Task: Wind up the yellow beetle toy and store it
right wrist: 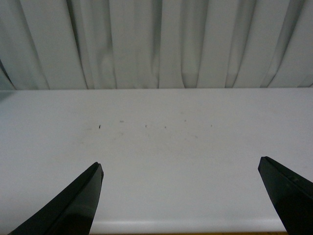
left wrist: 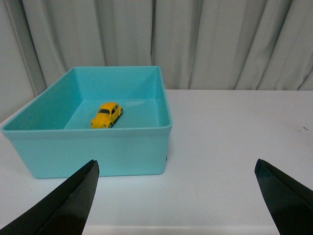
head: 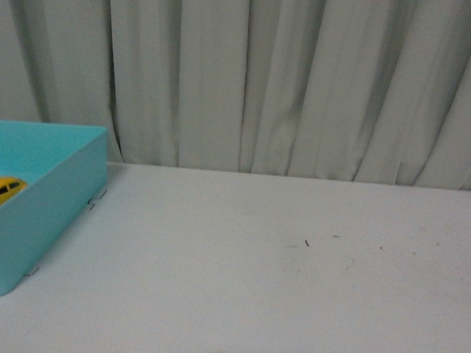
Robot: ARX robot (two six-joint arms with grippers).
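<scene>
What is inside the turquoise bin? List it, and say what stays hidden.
Only the yellow beetle toy sits on the floor of the turquoise bin. The near wall hides the floor strip just behind it.

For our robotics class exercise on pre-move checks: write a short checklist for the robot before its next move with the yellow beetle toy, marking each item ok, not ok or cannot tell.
1. Yellow beetle toy inside the turquoise box: ok.
2. Toy upright on its wheels: ok.
3. Left gripper open, holding nothing: ok.
4. Right gripper open, holding nothing: ok.
5. Toy wound up: cannot tell.
6. Both sets of fingers outside the box: ok.
</scene>
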